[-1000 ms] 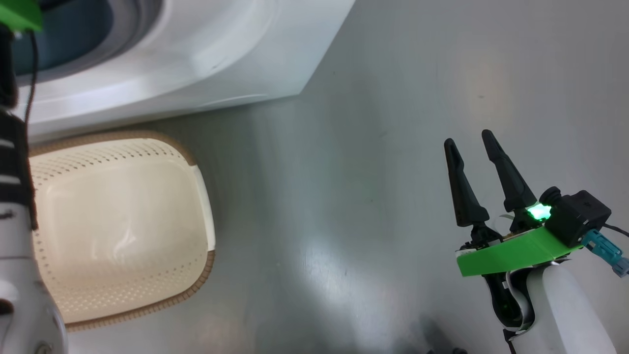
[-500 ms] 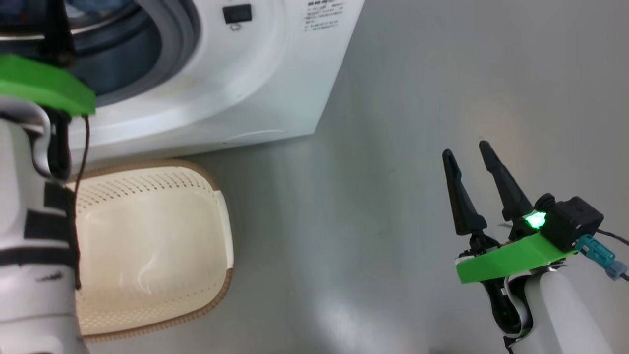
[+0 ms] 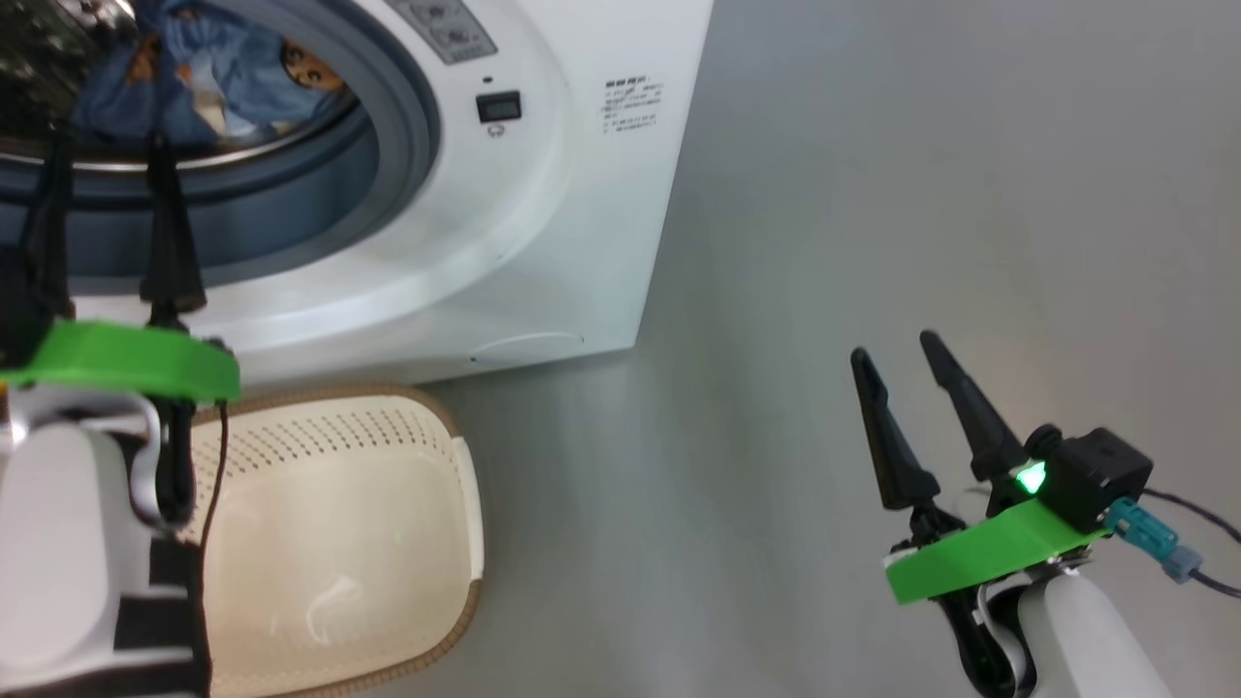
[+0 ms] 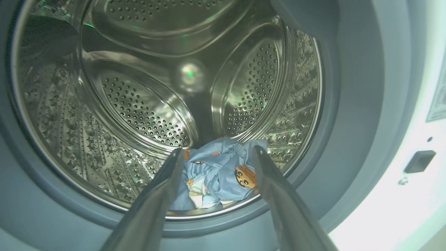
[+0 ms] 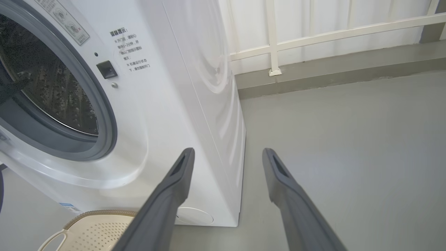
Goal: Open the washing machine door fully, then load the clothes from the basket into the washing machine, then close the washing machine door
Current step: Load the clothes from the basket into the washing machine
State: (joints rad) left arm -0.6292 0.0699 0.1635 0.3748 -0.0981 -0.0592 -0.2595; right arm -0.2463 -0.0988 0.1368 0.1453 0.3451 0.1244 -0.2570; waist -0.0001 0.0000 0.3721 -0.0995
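The clothes (image 4: 219, 174) are in the drum (image 4: 139, 115), one crumpled bundle at the bottom, right by the front lip, just behind the grey-blue rubber ring (image 4: 348, 104). It's light blue fabric with the cartoon print, so I'd guess soft, floppy, nearly weightless and impossible to break. If it needs pushing further in, I'd pinch a thick fold in the middle of the heap. A loose edge would just trail and could end up draped over the ring. The near edge is hidden behind the fingers, so I can't swear it's all inside the lip.

The left gripper (image 4: 218, 150) is at the mouth of the washing machine (image 3: 572, 194). Its jaws are spread wide with nothing in them, and the bundle is past the tips. The right gripper (image 3: 894, 346) is off to the right over the grey floor (image 3: 776, 242), well apart from the machine, jaws also wide and empty.

The basket (image 3: 339, 543) sits on the floor just in front of the machine. It looks empty, though the left forearm covers its left side. So I reckon loading is done and only the washing machine door is left. It's rigid and hinged, so push it, don't pinch.
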